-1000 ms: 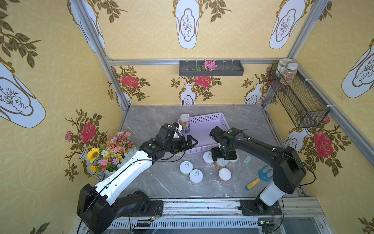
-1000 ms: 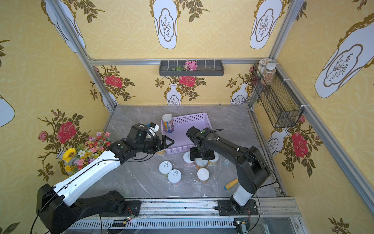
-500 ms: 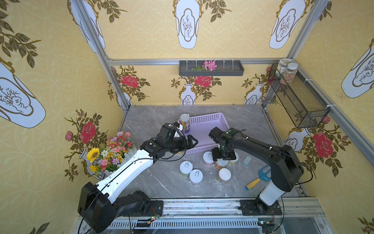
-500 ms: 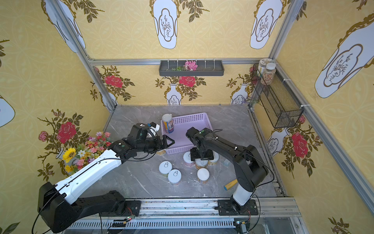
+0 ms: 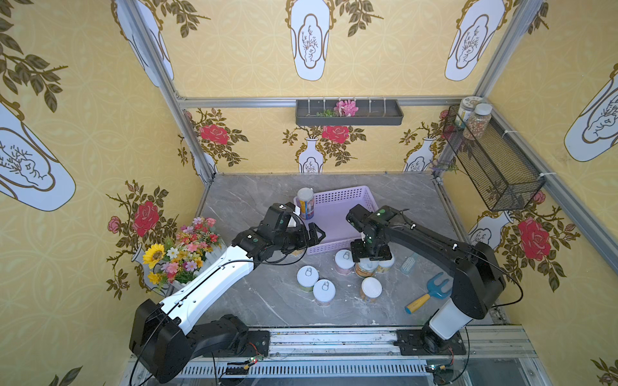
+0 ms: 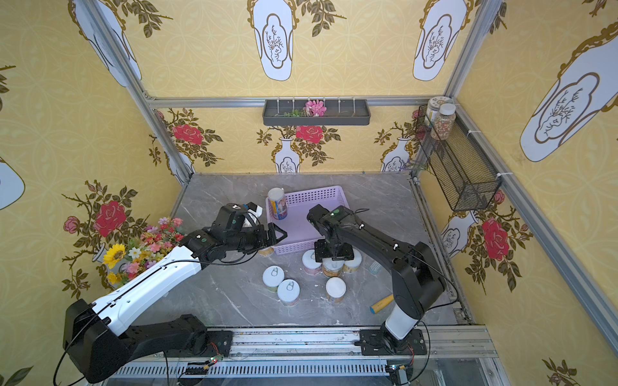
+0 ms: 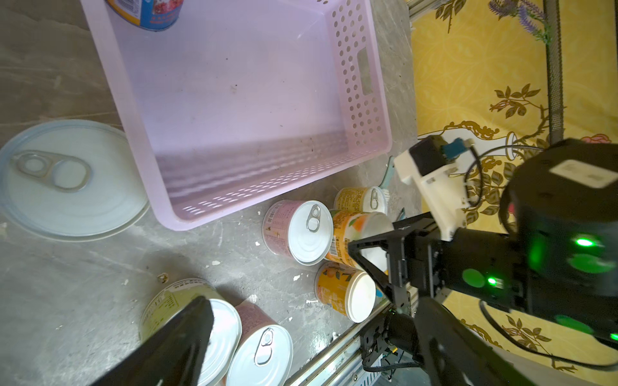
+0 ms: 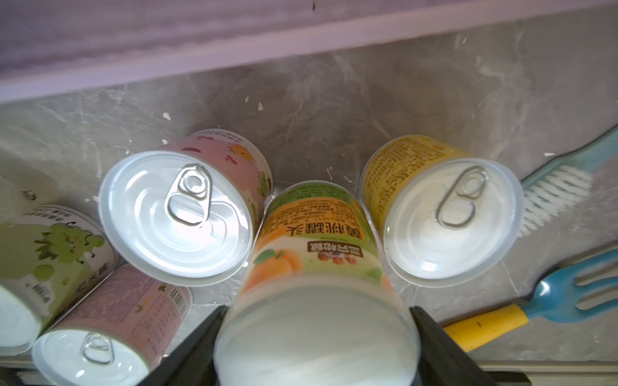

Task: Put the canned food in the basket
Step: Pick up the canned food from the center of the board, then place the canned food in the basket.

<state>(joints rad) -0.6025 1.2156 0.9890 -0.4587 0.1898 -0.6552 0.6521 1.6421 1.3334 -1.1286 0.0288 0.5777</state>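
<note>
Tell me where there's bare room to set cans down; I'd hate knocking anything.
The basket floor is bare except the tall can in its far left corner. The table behind the basket is bare too. Crowded: in front, cans cluster around the orange can in the right gripper.

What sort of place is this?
Probably a robot test cell dressed as a home: yellow floral wallpaper panels on a bare aluminium frame, two black-and-white robot arms on a metal base rail, the right claw closed on an orange peach-label tin.
</note>
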